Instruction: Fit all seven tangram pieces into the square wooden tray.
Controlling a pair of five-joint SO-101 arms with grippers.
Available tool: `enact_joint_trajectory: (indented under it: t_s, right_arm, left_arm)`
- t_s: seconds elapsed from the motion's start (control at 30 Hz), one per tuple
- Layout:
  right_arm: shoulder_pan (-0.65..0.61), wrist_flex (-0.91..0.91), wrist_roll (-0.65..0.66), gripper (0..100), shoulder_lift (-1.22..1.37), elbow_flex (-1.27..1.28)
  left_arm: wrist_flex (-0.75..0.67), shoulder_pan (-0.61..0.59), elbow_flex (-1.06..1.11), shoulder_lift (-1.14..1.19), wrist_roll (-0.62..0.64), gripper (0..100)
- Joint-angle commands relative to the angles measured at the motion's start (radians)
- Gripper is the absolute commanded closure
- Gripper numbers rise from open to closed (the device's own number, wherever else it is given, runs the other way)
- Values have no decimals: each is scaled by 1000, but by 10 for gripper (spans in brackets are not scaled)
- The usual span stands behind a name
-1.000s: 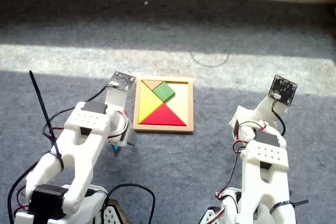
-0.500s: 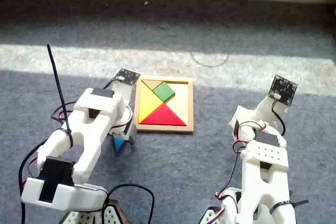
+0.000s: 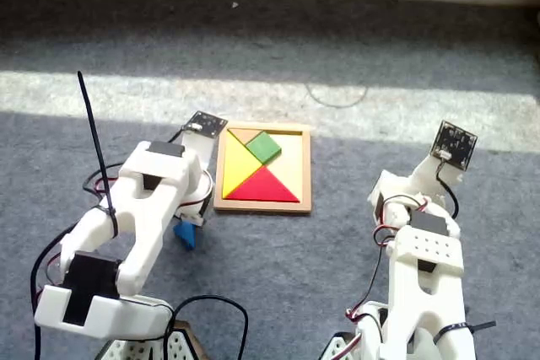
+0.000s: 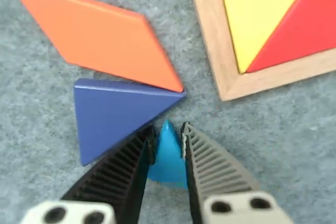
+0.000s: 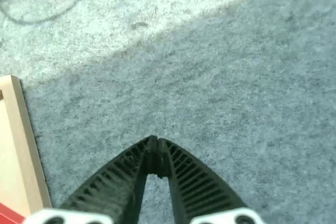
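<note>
Square wooden tray (image 3: 262, 206): pale natural wood.
Yellow triangle (image 3: 236, 170), red triangle (image 3: 263, 185), green square (image 3: 264, 147): plain, solid colours.
Orange parallelogram (image 4: 94, 32), dark blue triangle (image 4: 113, 114), light blue triangle (image 4: 167, 161): plain.
Carpet (image 3: 354, 31): mottled grey, with a paler sunlit band.
Left arm (image 3: 143, 208), right arm (image 3: 426, 259): white, with black cables.
Left gripper (image 4: 168, 129): ribbed, one finger black, one grey.
Right gripper (image 5: 157, 148): ribbed black.

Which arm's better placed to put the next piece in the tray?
Left arm: its jaws clamp the light blue triangle beside the tray, with the orange parallelogram and dark blue triangle close by. The right arm has its jaws shut empty over bare carpet.
</note>
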Motion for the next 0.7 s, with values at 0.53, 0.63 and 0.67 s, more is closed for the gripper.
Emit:
enact_joint_trajectory:
  t_s: [0.53,0.63,0.67]
  right_arm:
    - [-16,-16,12,988,-30,-4]
    - [-16,-16,12,988,-30,-4]
    - [-16,-16,12,988,-30,-4]
  left_arm:
    - [109,-15,107,-338,-6,803]
    - [109,-27,200,-458,75,717]
    - [109,-36,220,-487,75,716]
